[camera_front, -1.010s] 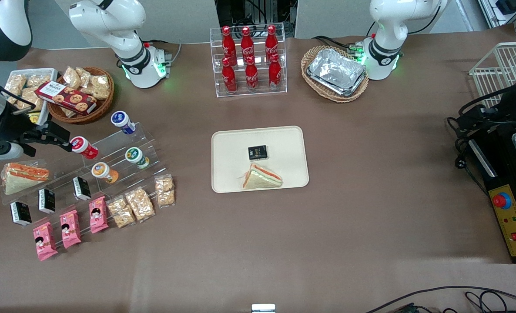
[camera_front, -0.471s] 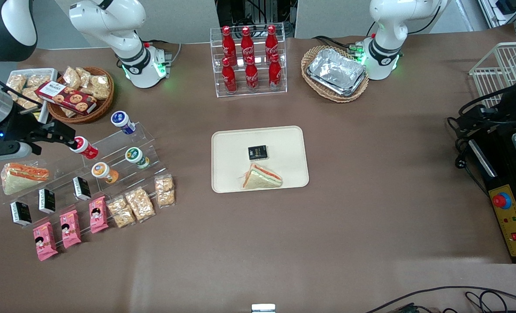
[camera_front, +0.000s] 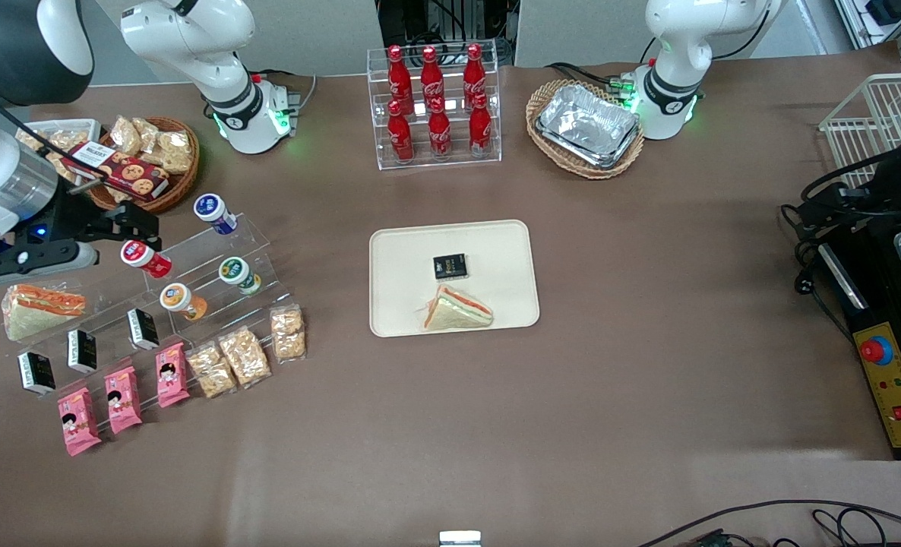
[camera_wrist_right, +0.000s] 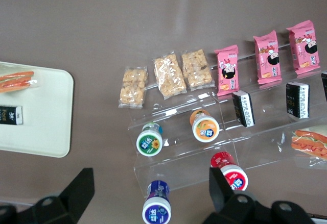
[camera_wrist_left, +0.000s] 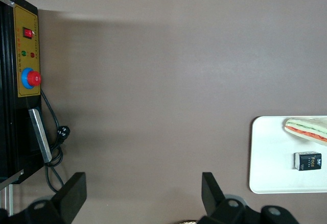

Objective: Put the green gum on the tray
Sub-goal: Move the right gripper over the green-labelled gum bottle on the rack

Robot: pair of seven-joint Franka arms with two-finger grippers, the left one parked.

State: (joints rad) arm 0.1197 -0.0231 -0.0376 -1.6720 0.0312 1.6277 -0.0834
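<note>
Your end effector (camera_front: 135,228) hangs above the clear stepped rack (camera_front: 215,281) at the working arm's end of the worktop (camera_front: 648,342), over the red-lidded canister (camera_front: 145,258), and its fingers (camera_wrist_right: 82,188) are spread apart with nothing between them. The green gum (camera_front: 238,275) sits on the rack, touched by nothing; it is nearer the front camera than the blue-lidded canister (camera_front: 214,213) and just beside the orange-lidded canister (camera_front: 182,301), which rests on the same step of the rack. In the right wrist view you see the green gum (camera_wrist_right: 149,141) lid-up on the rack with the orange-lidded canister (camera_wrist_right: 205,126) next to it and the blue-lidded canister (camera_wrist_right: 157,206) and red-lidded canister (camera_wrist_right: 228,170) a step away. The tray (camera_front: 405,304) lies well apart from the rack, toward the middle of the worktop, and it carries a wrapped sandwich (camera_front: 458,310) and a small black box (camera_front: 450,267). Relative to the rack, the bags of puffed snacks (camera_front: 245,353) and pink packets (camera_front: 120,399) lie nearer the front camera, and a wicker basket of biscuits (camera_front: 143,163) stands farther from it. A second sandwich (camera_front: 40,308) rests at the rack's end toward the working arm.
</note>
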